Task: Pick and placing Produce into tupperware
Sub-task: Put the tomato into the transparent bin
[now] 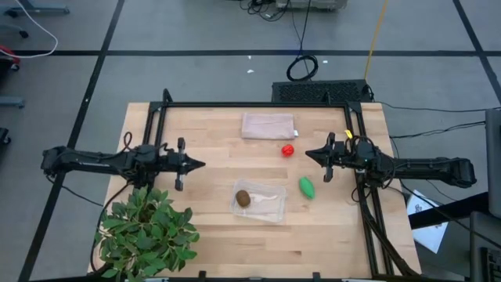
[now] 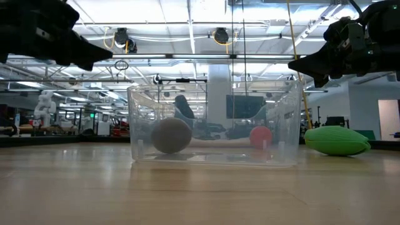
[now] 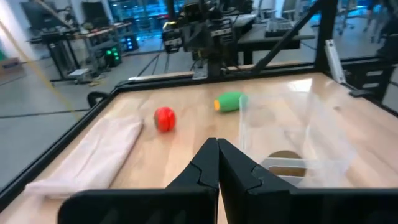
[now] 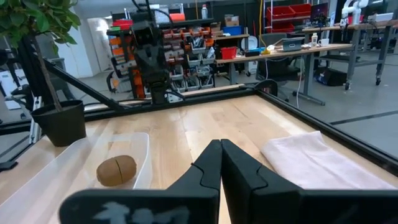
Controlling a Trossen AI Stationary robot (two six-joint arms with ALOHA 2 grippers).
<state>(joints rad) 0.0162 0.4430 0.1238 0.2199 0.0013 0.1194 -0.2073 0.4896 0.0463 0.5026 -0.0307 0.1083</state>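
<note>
The clear tupperware [image 1: 260,201] stands on the table's near middle, and the brown kiwi [image 1: 243,198] lies inside it at its left end. On the bare wood to the tupperware's right rests the green oval fruit [image 1: 306,187], and the red round fruit [image 1: 288,150] rests farther back. My left gripper [image 1: 200,164] hangs shut above the table's left side, pointing level toward the right. My right gripper [image 1: 308,153] hangs shut above the right side, pointing left, well above the table. Both hold nothing.
A pinkish-beige cloth [image 1: 268,125] lies flat at the far middle. A leafy potted plant [image 1: 147,231] stands at the near left corner. A black frame [image 1: 258,105] runs along the table's far edge and sides. Bare wood lies between the two grippers.
</note>
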